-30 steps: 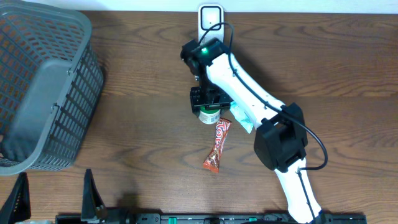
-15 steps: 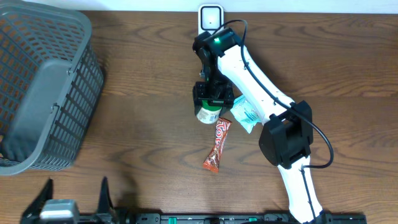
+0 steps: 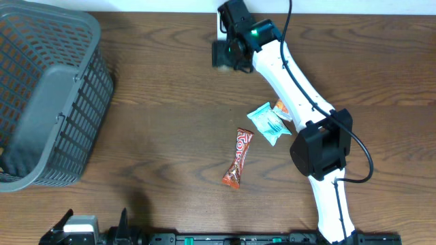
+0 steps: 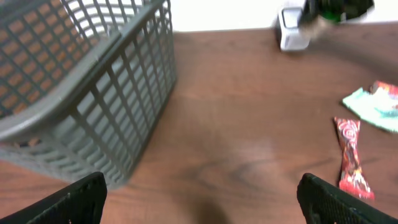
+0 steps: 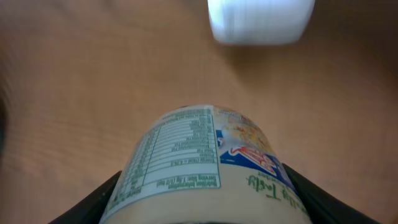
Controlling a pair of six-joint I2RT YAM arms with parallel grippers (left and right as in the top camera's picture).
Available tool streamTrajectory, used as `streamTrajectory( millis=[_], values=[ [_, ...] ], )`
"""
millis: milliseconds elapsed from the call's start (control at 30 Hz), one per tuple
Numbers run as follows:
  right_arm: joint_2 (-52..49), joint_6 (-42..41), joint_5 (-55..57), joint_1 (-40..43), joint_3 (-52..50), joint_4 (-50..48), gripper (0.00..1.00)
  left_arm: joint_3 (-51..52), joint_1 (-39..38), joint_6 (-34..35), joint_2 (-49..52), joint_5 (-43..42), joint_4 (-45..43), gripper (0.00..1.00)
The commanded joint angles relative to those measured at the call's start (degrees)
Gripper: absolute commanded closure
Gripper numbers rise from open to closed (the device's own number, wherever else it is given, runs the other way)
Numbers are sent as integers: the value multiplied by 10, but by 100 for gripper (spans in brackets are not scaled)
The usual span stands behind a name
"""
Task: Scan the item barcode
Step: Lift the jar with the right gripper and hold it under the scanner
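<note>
Right wrist view: my right pincer pinches the jar across its width, one dark finger against each flank. The jar's long axis runs straight out from the pincer, steeply down toward the table. Its far, rounded end points toward the white scanner, which sits beyond it and apart from it.

The jar's body is round and wrapped in a cream label. A boxed table of fine print lies on the upper left side, facing the camera. To its right are a red and blue emblem and green script, with the lettering upside down in this view. I cannot make out a barcode.

Overhead view: my right pincer is blurred near the middle of the table's far edge, just beside the scanner, and the jar cannot be made out there.

Left wrist view: my left pincer stands spread wide with nothing between its fingers, near the front edge, facing the grey basket at the left end. A red candy bar and a teal packet lie mid-table, near each other.
</note>
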State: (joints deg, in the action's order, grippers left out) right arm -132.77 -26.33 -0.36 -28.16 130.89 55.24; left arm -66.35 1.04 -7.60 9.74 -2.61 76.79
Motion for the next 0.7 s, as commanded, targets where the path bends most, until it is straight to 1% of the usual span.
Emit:
streamTrajectory(
  millis=[0, 33, 133, 333, 400, 500, 667],
  values=[
    [0, 50, 99, 0, 12, -69, 51, -2, 3, -8, -3, 7, 18, 2],
    [-2, 53, 115, 0, 10, -96, 53, -2, 3, -8, -3, 7, 26, 2],
    [-14, 54, 152, 0, 8, -171, 54, -2, 3, -8, -3, 7, 43, 2],
    [-55, 58, 196, 7, 7, -299, 46, -2, 3, -7, -3, 7, 46, 2],
    [-72, 58, 205, 11, 7, -341, 46, -2, 3, -7, -3, 7, 46, 2],
    [-108, 60, 211, 19, 7, -417, 41, -2, 3, -7, -3, 7, 46, 2],
    [-147, 105, 211, 26, 7, -518, 43, -2, 3, -7, -3, 7, 46, 2]
  ],
)
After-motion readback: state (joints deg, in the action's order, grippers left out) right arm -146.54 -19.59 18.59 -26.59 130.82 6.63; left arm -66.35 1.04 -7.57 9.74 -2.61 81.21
